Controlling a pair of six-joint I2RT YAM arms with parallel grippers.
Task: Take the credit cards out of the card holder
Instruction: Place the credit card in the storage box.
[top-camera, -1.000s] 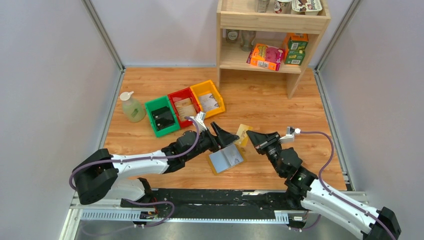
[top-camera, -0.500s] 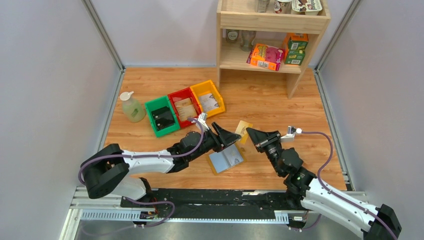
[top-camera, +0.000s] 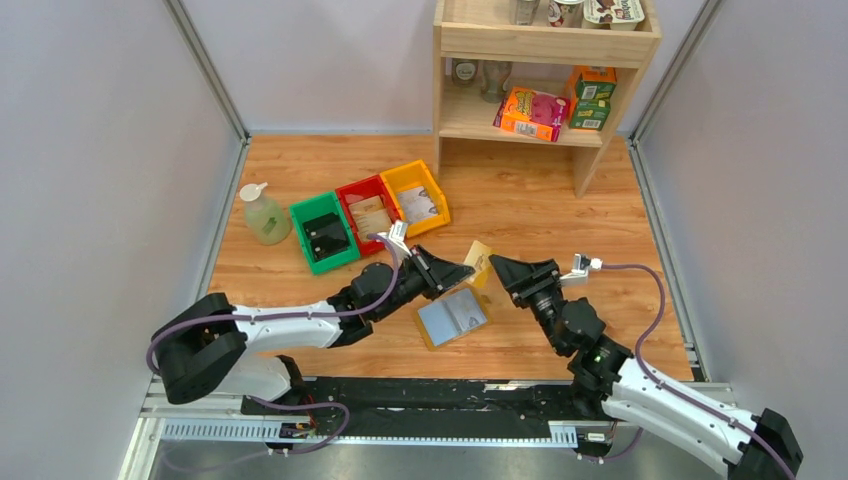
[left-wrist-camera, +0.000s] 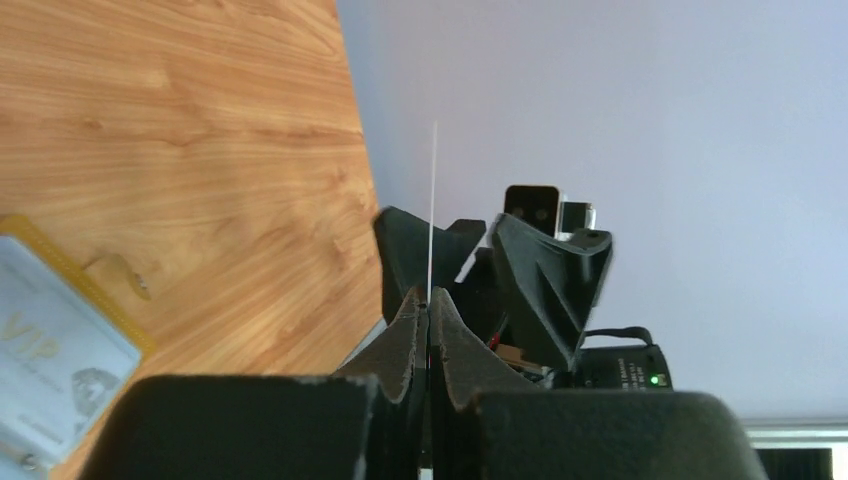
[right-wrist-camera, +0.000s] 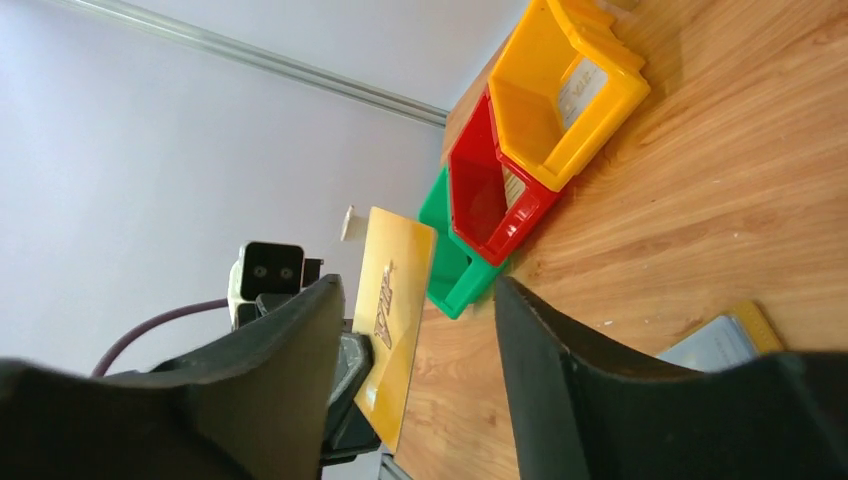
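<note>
My left pincer (top-camera: 462, 270) was clamped shut on the gold credit card (top-camera: 481, 262), held off the table (top-camera: 520, 190) with its long axis roughly 12 to 6 in the top view; my right pincer (top-camera: 497, 265) stood at its 3 o'clock, jaws parted. The card holder (top-camera: 452, 317) lay open on the table at the card's 7 o'clock, so I judged the set-down fell to the left pincer.

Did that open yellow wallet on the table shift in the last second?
No. The card holder lies in the same spot, at the same angle, no nearer the green bin than before.
</note>
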